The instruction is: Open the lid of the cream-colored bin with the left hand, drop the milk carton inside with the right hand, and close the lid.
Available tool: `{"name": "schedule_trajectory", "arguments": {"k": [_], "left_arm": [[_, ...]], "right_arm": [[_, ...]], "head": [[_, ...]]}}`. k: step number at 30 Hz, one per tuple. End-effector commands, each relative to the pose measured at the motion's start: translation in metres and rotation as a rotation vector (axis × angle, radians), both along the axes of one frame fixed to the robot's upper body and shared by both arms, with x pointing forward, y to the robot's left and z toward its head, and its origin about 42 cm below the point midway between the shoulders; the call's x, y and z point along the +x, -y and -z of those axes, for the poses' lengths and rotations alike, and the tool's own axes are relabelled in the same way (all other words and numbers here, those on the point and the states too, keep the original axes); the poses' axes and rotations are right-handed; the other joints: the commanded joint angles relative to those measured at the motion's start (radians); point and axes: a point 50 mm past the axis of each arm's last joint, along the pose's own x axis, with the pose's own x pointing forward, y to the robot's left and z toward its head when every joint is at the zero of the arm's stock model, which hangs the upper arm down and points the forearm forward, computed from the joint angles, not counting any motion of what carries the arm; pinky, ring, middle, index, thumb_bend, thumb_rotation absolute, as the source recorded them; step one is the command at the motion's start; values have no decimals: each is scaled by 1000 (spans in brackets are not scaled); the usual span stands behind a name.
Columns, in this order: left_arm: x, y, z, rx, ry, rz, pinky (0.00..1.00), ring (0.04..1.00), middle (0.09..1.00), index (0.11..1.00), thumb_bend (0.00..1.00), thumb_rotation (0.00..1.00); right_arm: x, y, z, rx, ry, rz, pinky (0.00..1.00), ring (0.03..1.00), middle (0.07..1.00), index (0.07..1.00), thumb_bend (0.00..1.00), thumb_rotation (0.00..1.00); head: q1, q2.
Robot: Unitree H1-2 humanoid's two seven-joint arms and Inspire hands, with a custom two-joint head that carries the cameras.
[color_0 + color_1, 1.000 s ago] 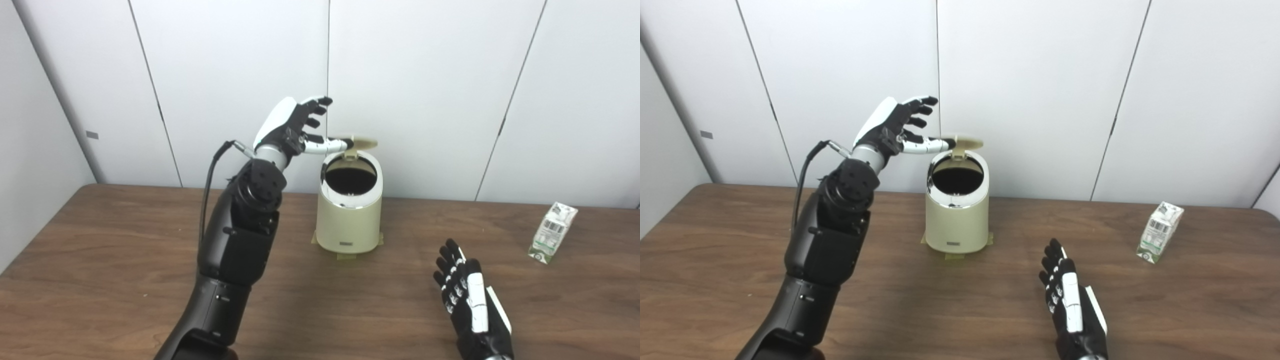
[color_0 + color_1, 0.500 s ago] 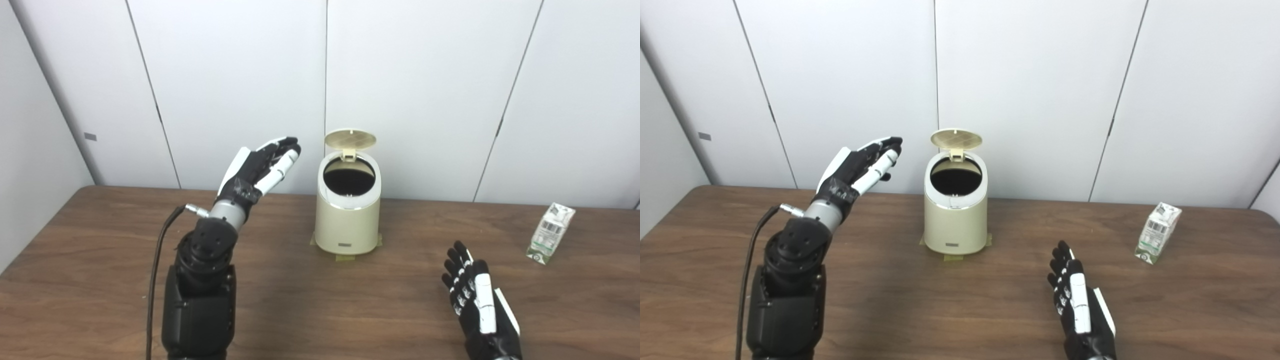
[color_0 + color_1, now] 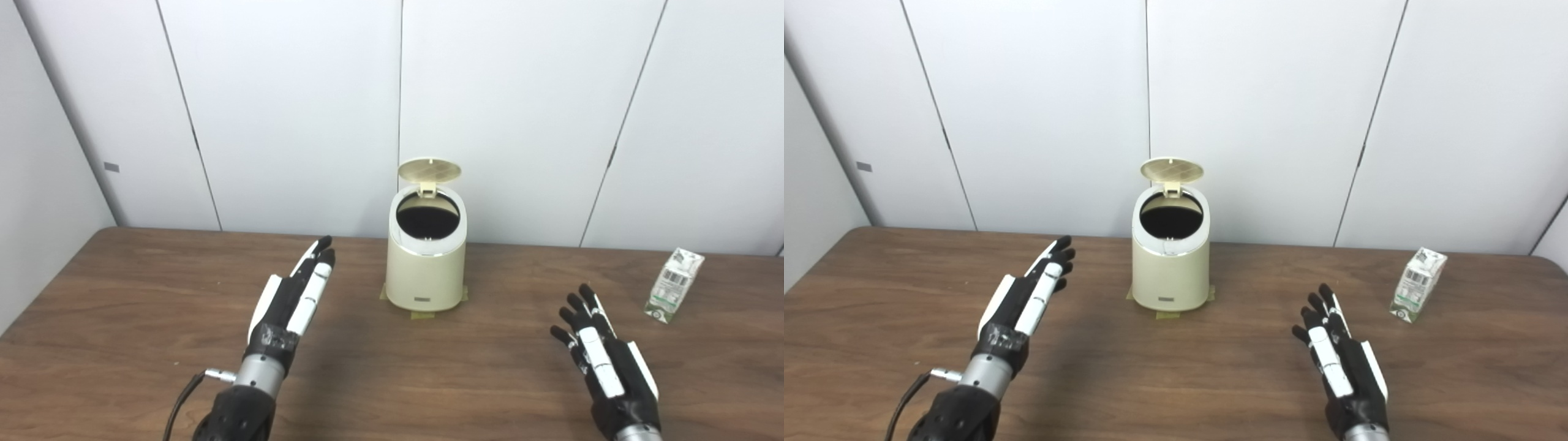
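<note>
At the back-centre of the tabletop (image 3: 153, 318) the cream-colored bin (image 3: 425, 269) stands upright on what looks like tape patches, lid (image 3: 429, 170) tipped up and back on its hinge, dark mouth exposed; lid step looks done, carton step not started; milk carton (image 3: 675, 285) sits upright and slightly tilted at the far right, well apart from the bin and beyond the right hand; left hand (image 3: 293, 303) hovers low over the tabletop left of the bin, fingers straight and together-ish, holding nothing; right hand (image 3: 603, 361) is near the front right, fingers spread, palm facing left, also holding nothing, not touching the carton; risks from here: carton is light and tall, so a sideways nudge from the fingers before they wrap it would likely tip or skid it toward the table edge on the right; bin mouth is about twice as wide as the carton looks, but a skewed release could still hang it on the rim; lid stands unsupported, so a knock from the right arm on approach could drop it shut early; bin itself could shift if tape gives.
</note>
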Motion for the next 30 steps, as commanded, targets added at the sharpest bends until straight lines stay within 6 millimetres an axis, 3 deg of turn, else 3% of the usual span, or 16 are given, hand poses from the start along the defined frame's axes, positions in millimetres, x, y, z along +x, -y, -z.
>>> {"name": "schedule_trajectory", "arguments": {"k": [1, 3, 7, 12, 13, 17, 20, 22, 26, 30], "left_arm": [[-3, 5, -12, -83, 90, -1, 982, 973, 976, 990, 444, 949], [-9, 5, -4, -115, 78, -8, 981, 972, 971, 992, 430, 979], [-20, 7, 9, -155, 54, -17, 984, 982, 984, 1000, 443, 999], [-27, 8, 25, -200, 60, -48, 991, 981, 980, 999, 447, 968], [-28, 7, 27, -207, 63, -51, 997, 983, 981, 999, 455, 947], [-26, 2, 34, -234, 60, -42, 1000, 988, 985, 1000, 454, 933], [-25, -1, 36, -234, 55, -36, 1000, 985, 985, 1000, 438, 925], [-23, -4, 36, -237, 50, -29, 1000, 985, 986, 1000, 424, 923], [-18, -8, 35, -234, 37, -18, 1000, 989, 990, 1000, 428, 901], [-15, -8, 32, -242, 22, -7, 1000, 987, 981, 1000, 410, 891]], "right_arm": [[5, 8, -22, -23, 88, 19, 853, 936, 971, 998, 579, 539], [5, 15, -23, -30, 99, 33, 849, 920, 965, 981, 613, 422], [3, 29, -23, -5, 91, 95, 826, 906, 946, 928, 673, 341], [1, 41, -33, 9, 103, 154, 780, 864, 917, 881, 681, 223], [0, 42, -37, -3, 110, 173, 746, 842, 893, 842, 693, 147], [-4, 47, -52, -33, 115, 251, 680, 824, 867, 794, 710, 73], [-9, 55, -54, -111, 101, 310, 664, 807, 848, 779, 732, 86], [-12, 62, -56, -180, 92, 354, 727, 799, 837, 794, 746, 130], [-12, 76, -59, -204, 84, 411, 823, 826, 838, 812, 733, 110], [-7, 95, -63, -227, 93, 444, 823, 839, 852, 827, 738, 114]], "head": [[-23, 7], [-34, 11], [-65, 19], [-158, 24], [-191, 22], [-269, 18], [-306, 19], [-325, 22], [-356, 26], [-364, 29]]}}
